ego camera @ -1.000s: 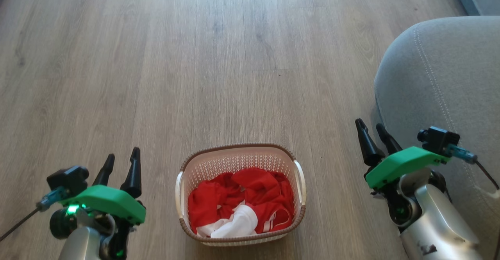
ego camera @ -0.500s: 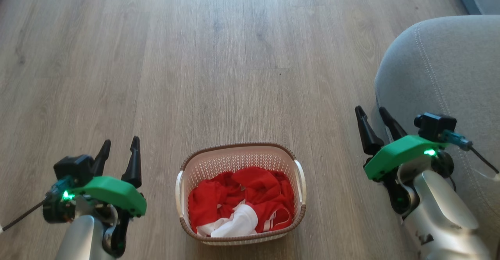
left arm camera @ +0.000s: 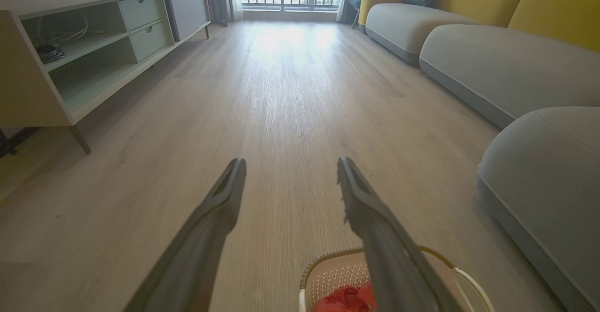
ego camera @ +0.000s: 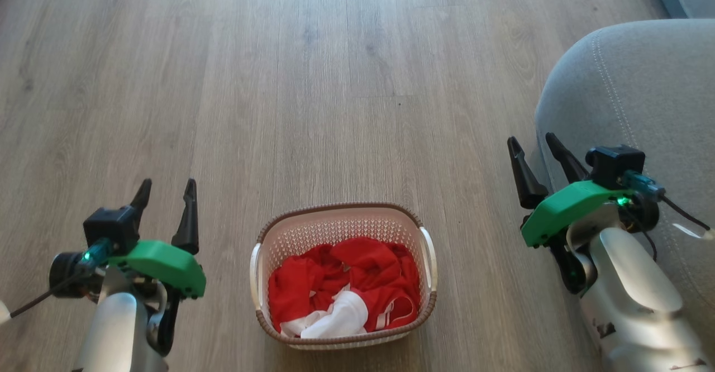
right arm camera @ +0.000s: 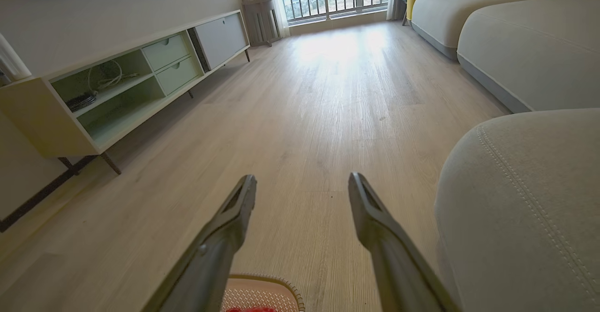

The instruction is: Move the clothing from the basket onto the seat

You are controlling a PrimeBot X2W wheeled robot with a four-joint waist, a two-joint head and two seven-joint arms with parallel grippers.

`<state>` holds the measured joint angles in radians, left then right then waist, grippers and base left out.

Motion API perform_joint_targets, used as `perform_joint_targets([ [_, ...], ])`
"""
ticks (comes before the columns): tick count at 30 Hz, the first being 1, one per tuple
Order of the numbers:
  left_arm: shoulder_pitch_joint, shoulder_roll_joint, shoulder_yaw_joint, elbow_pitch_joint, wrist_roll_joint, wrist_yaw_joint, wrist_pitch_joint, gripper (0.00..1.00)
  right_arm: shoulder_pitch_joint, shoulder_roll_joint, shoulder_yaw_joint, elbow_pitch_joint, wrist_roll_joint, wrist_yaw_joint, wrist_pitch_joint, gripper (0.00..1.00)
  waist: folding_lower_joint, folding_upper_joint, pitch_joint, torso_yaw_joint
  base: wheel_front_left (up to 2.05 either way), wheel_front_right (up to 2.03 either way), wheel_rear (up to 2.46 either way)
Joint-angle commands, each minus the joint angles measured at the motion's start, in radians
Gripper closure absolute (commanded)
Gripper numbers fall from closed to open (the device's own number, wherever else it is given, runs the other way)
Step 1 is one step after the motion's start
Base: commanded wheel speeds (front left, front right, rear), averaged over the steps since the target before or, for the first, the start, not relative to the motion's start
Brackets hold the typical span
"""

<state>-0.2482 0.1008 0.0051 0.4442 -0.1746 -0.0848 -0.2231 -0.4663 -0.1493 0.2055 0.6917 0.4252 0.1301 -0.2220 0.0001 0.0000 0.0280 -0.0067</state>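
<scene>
The cream perforated basket [ego camera: 341,228] with a brown woven rim stands on the wood floor at the lower middle of the head view. Red clothing [ego camera: 363,274] with a white panel is crumpled inside it. The grey seat [ego camera: 637,87] with pale stitching rises at the right. My left gripper [ego camera: 166,187] hovers open to the basket's left, empty. My right gripper [ego camera: 532,144] hovers open between the basket and the seat's edge, empty. The left wrist view catches the basket [left arm camera: 335,274], a bit of clothing [left arm camera: 344,299] and the seat [left arm camera: 548,171]; the right wrist view shows the basket's rim [right arm camera: 262,293] and the seat [right arm camera: 520,199].
A long low pale cabinet [left arm camera: 89,40] with shelves and drawers runs along the left wall. More grey cushions with yellow backs [left arm camera: 497,59] line the right side. Open wood floor [ego camera: 335,81] stretches ahead to a window.
Both grippers have risen and reached further forward, staying open. The basket and clothing have not moved.
</scene>
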Motion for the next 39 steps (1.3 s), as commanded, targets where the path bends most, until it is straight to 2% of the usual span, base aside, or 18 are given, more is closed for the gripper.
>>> perform_joint_targets([
  [1, -0.064, 0.021, 0.043, -0.034, 0.043, 0.009, -0.020, 0.00, -0.061, -0.009, 0.014, -0.018, -0.041, 0.001, -0.021, 0.00, -0.0001, 0.0000, 0.001, -0.001, 0.00, 0.00, 0.00],
  [7, -0.076, 0.012, 0.070, -0.033, 0.110, 0.020, -0.038, 0.00, -0.081, -0.009, -0.008, -0.006, -0.117, 0.001, -0.039, 0.00, -0.0001, 0.0000, 0.001, -0.002, 0.00, 0.00, 0.00],
  [25, -0.064, -0.022, 0.121, -0.028, 0.103, 0.006, -0.039, 0.00, -0.060, 0.021, -0.114, -0.058, -0.191, 0.001, -0.040, 0.00, -0.0001, 0.0000, 0.023, -0.011, 0.00, 0.00, 0.00],
  [32, -0.092, -0.034, 0.110, -0.017, 0.099, -0.010, -0.039, 0.00, -0.106, 0.027, -0.128, -0.136, -0.202, 0.001, -0.040, 0.00, -0.0001, 0.0000, 0.132, -0.029, 0.00, 0.00, 0.00],
  [39, -0.153, -0.046, 0.072, 0.000, 0.060, -0.031, -0.039, 0.00, -0.179, 0.033, -0.145, -0.258, -0.209, 0.001, -0.040, 0.00, -0.0001, 0.0000, 0.306, -0.055, 0.00, 0.00, 0.00],
])
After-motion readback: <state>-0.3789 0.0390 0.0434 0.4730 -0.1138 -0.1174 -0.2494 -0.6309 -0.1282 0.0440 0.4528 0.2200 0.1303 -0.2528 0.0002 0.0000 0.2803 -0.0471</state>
